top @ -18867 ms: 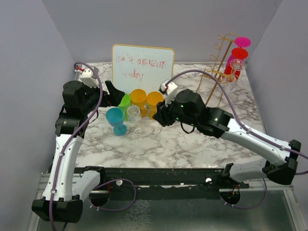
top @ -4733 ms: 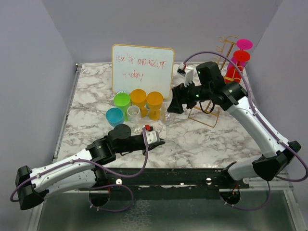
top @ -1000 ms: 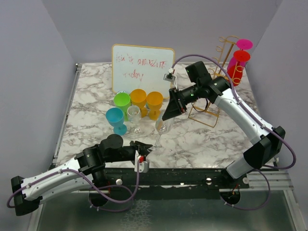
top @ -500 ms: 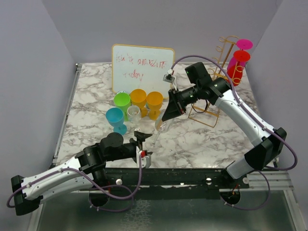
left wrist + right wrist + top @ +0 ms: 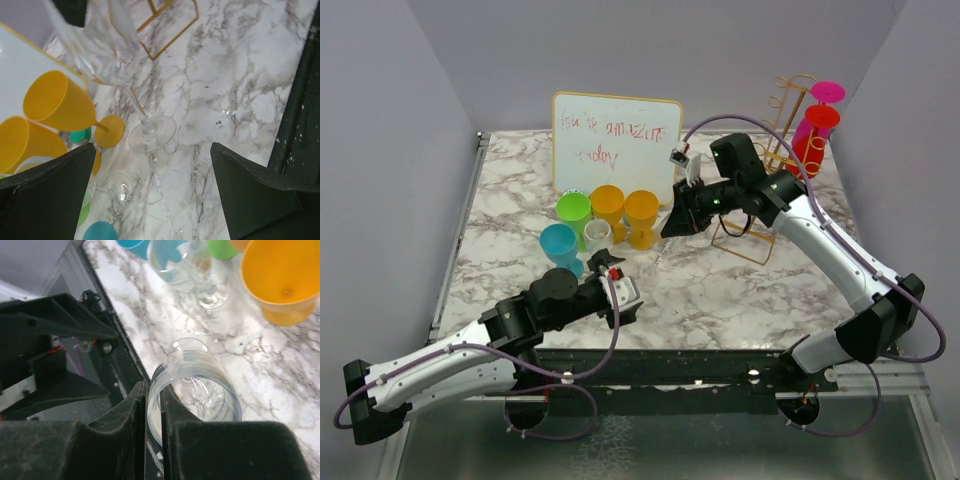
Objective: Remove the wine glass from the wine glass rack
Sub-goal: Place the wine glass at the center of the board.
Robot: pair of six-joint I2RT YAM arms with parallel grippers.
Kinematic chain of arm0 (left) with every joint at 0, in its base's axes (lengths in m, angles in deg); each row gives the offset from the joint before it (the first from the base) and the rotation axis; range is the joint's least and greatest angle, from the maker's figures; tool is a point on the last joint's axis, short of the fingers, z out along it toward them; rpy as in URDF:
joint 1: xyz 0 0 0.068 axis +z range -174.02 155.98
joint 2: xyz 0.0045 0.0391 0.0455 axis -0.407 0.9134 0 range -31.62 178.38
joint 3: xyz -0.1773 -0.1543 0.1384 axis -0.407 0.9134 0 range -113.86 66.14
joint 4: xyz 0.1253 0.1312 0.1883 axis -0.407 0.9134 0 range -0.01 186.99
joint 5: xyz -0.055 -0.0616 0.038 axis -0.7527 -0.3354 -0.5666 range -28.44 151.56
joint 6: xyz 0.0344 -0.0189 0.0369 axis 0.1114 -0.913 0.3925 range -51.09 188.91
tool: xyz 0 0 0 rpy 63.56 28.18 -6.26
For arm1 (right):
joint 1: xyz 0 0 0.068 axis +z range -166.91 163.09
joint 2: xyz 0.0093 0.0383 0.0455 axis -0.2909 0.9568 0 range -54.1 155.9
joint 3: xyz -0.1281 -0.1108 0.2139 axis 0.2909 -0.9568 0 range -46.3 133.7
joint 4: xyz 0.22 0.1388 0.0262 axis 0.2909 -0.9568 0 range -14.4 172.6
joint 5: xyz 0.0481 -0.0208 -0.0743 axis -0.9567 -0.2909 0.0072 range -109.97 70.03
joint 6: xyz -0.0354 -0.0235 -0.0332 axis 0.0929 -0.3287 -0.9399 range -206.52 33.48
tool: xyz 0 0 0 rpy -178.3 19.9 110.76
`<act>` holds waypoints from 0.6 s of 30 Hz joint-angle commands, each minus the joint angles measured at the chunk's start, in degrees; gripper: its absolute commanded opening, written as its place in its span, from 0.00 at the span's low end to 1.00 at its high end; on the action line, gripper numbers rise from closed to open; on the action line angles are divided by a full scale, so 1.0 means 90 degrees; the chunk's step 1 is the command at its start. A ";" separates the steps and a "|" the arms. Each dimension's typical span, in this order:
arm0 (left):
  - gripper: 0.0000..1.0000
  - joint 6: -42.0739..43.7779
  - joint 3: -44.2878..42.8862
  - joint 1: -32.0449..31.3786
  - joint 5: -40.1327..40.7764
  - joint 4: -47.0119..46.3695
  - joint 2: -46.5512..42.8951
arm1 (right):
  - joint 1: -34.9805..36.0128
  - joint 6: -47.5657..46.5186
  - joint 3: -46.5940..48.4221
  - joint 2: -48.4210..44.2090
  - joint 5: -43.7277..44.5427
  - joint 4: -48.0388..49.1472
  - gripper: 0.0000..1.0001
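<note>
The left claw [image 5: 617, 282] gapes wide open low over the counter [image 5: 720, 290], holding nothing. Just beyond its tips the clear wine glass [image 5: 107, 50] leans, foot down at the marble, its rim pinched in the closed right claw [image 5: 153, 386]. Behind that claw stands the gold wine glass rack [image 5: 782, 112], with pink and red glasses [image 5: 817, 125] hanging on it.

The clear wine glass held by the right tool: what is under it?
Under the wine glass, below its foot, only bare marble table shows. Whether the foot touches the table cannot be told from these views. The right tool pinches the rim.
</note>
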 commanded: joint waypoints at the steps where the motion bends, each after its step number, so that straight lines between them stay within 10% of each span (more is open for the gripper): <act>1: 0.99 -0.1935 -0.0527 0.0055 0.1590 -0.0221 0.0222 | 0.0034 -0.0064 -0.0370 -0.0358 0.1150 0.0714 0.01; 18: 0.99 -0.3617 -0.2563 0.0596 0.4149 0.1162 0.0915 | 0.0844 -0.0352 -0.1671 -0.0648 0.2840 0.2112 0.01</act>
